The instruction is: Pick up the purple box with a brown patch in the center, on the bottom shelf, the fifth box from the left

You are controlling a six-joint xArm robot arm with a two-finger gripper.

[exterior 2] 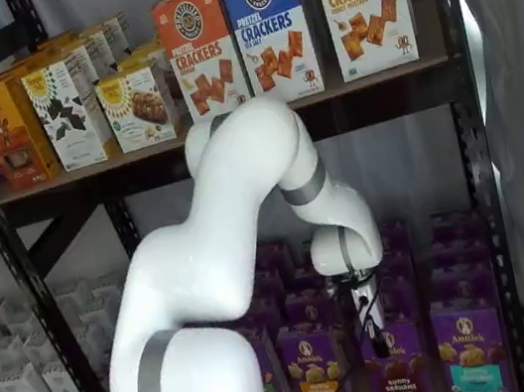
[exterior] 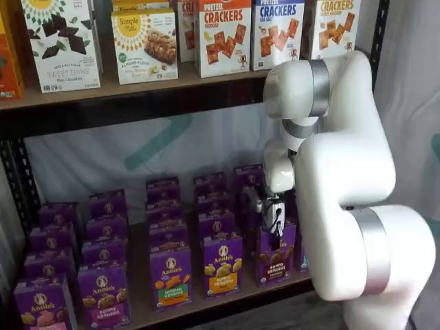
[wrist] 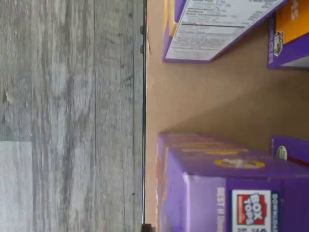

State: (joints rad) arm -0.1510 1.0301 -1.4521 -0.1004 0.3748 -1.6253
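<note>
The purple box [exterior: 275, 260] stands at the front of the bottom shelf [exterior: 139, 275], with brown bunny cookies at its centre and a magenta band. It also shows in a shelf view [exterior 2: 397, 363]. My gripper [exterior: 276, 221] is down at the box, a finger over its upper front, also seen in a shelf view [exterior 2: 366, 307]. Only its black fingers show, side-on, so I cannot tell whether they are open. The wrist view shows the shelf board [wrist: 203, 96] and purple carton tops; I cannot tell which is the target.
A yellow-band purple carton [exterior: 221, 267] stands left of the target, and a teal-band one [exterior 2: 469, 350] stands to its right. More purple cartons fill the rows behind. The upper shelf [exterior: 137, 86] holds cracker boxes. Grey plank floor [wrist: 67, 116] lies before the shelf edge.
</note>
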